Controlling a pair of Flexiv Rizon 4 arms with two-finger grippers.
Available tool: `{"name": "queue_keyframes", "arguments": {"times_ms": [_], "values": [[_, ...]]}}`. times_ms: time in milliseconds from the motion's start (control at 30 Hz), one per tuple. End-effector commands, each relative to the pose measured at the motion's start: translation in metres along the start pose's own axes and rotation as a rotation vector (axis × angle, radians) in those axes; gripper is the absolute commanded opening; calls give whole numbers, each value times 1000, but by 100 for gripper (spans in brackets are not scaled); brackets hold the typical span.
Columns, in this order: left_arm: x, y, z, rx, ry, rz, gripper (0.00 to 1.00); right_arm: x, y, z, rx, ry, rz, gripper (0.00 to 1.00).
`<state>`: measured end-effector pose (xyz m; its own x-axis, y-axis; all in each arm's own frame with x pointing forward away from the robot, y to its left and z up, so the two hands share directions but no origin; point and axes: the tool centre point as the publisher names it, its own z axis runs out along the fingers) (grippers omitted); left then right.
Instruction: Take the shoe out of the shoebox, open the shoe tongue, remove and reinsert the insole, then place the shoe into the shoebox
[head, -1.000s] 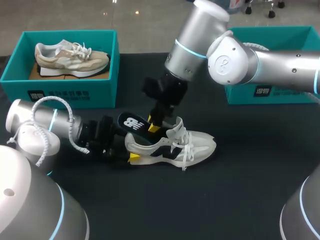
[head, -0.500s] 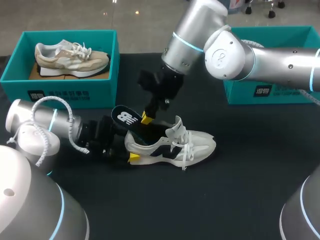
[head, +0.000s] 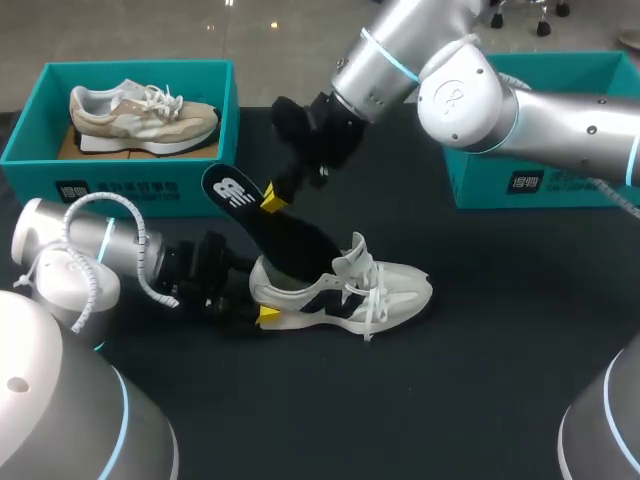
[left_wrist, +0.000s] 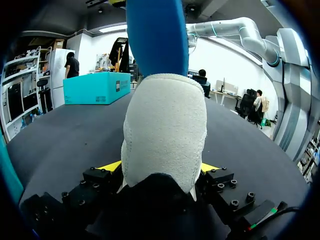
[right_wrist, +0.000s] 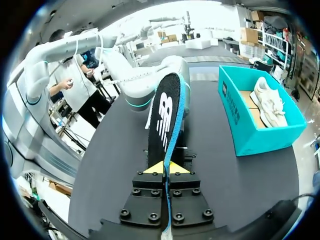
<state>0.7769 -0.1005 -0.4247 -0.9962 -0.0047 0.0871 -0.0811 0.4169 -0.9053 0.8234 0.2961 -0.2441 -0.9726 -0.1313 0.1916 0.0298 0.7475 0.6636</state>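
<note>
— What is held in the right hand (head: 270, 198), and what is lost to view?

— The black insole (head: 262, 222) is pinched edge-on between its yellow tips. The insole's lower end is hidden inside the shoe (head: 350, 288), so its depth there cannot be told.

— And the left hand (left_wrist: 161, 167)?

— It is closed upon the shoe's heel, with a yellow tip pressed at either side. From the head view only one tip is seen. The shoe is stood upright on the black counter (head: 480, 380), outside both boxes.

— What is counted?

— Two hands, one insole and two teal shoeboxes. The left shoebox (head: 150, 185) is occupied by a second, beige shoe (head: 140, 112). The right shoebox (head: 480, 190) is partly covered by the right arm, and its inside is not fully seen.
</note>
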Motion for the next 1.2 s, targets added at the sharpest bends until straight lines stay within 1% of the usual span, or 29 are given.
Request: {"name": "queue_keyframes", "arguments": {"times_ms": [33, 633, 667, 700, 767, 833, 900, 967, 1100, 1133, 1167, 1200], "values": [[-1, 4, 1, -6, 1, -1, 0, 5, 8, -10, -32, -27, -12, 0], [-1, 4, 1, -6, 1, -1, 0, 5, 8, -10, -32, -27, -12, 0], [-1, 4, 1, -6, 1, -1, 0, 3, 13, -16, -57, -54, 13, 0], [-1, 4, 1, -6, 1, -1, 0, 1, 17, -22, -63, -68, 33, 0], [-1, 4, 1, -6, 1, -1, 0, -4, 26, -35, -120, -100, 88, 0], [-1, 4, 1, -6, 1, -1, 0, -9, 32, -49, -141, -115, 137, 0], [-1, 4, 1, -6, 1, -1, 0, -12, 39, -63, -179, -129, 174, 0], [-1, 4, 1, -6, 1, -1, 0, -14, 46, -75, -186, -138, 187, 0], [-1, 4, 1, -6, 1, -1, 0, -16, 57, -97, -225, -123, 264, 0], [-1, 4, 1, -6, 1, -1, 0, -15, 59, -102, -242, -113, 281, 0], [-1, 4, 1, -6, 1, -1, 0, -15, 64, -111, -275, -118, 307, 0], [-1, 4, 1, -6, 1, -1, 0, -13, 66, -116, -280, -102, 327, 0]]}}
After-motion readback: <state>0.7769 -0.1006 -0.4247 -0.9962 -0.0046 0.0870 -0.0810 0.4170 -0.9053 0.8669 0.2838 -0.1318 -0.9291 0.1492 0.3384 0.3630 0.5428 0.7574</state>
